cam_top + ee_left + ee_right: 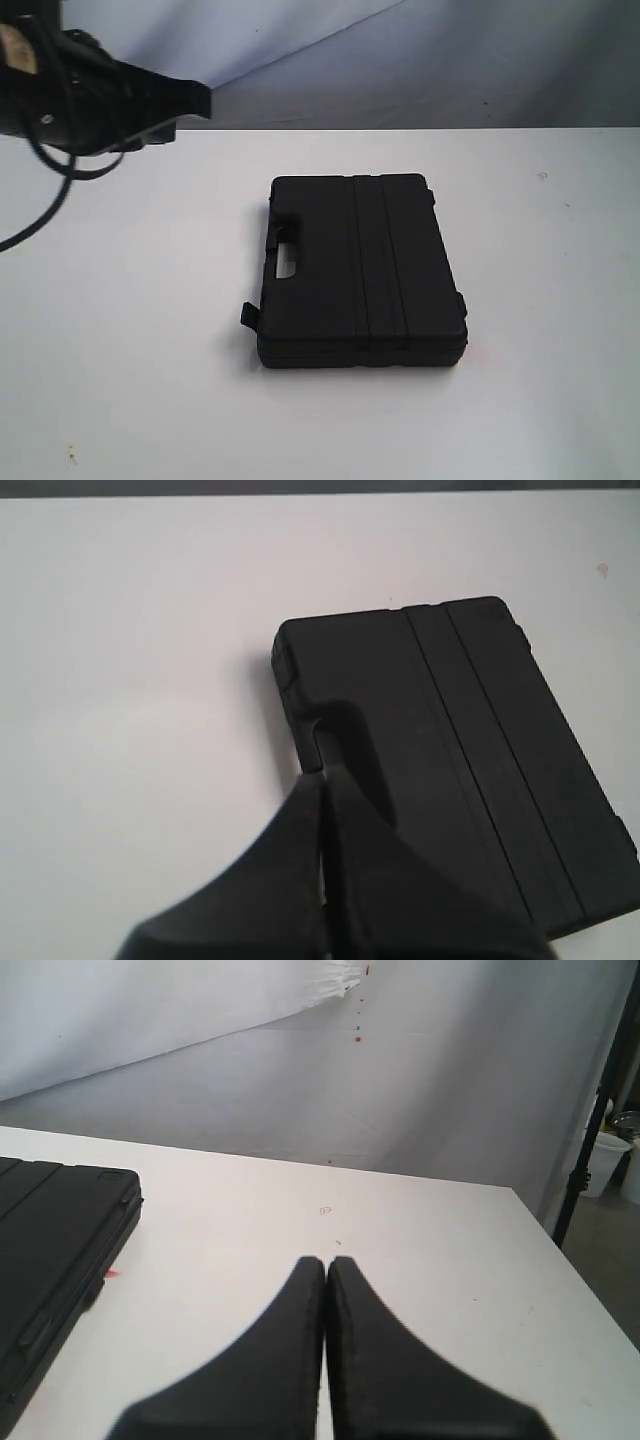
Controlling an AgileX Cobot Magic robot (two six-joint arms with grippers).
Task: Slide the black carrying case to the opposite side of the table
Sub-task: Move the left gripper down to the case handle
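The black carrying case (360, 270) lies flat and closed about mid-table, a touch right of centre. Its handle (283, 250) faces left, and a small latch tab (248, 315) sticks out at the near-left corner. The white table (130, 380) spreads wide around it. The left arm (90, 110) hangs over the far left, well apart from the case. The left gripper (321, 776) has its fingers pressed together, holding nothing (from its own camera the tips line up with the handle cut-out). The right gripper (325, 1263) is likewise pinched closed and empty over bare table, with the case off to one side.
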